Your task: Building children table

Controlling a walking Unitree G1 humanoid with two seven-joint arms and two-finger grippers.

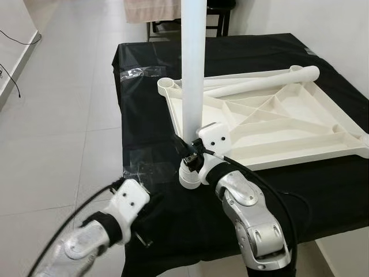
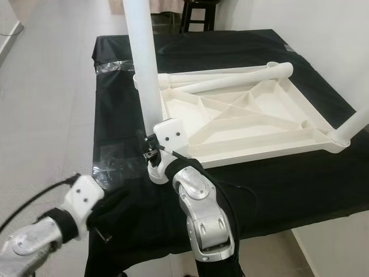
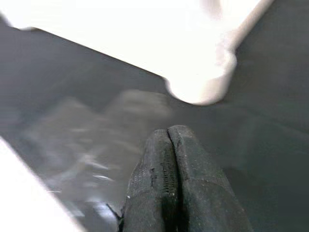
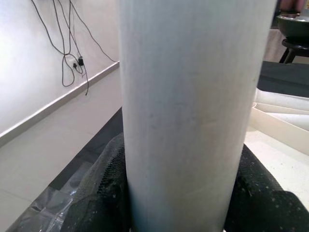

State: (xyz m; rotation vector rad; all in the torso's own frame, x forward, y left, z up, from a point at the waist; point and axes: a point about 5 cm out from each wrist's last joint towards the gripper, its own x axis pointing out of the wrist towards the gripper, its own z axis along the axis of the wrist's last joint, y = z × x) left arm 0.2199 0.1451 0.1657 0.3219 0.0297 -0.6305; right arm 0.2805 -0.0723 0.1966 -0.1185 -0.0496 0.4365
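Right wrist view showed the right gripper (image 4: 176, 193) clamped around the upright white table leg (image 1: 193, 69) — steadying it in the upturned tabletop's (image 1: 277, 124) corner socket — while the left gripper (image 3: 170, 159) hung closed.

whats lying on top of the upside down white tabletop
Two loose white legs lie across the far edge of the tabletop, over its ribs. Whatever is beneath the tabletop is hidden; around it shows black cloth.

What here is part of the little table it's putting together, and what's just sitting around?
Part of the job:
- upside-down white tabletop
- upright white leg, gripped by the right gripper
- loose white legs lying on the tabletop
- left gripper, shut, near the corner

Just there:
- black cloth
- clear tape
- dark stool
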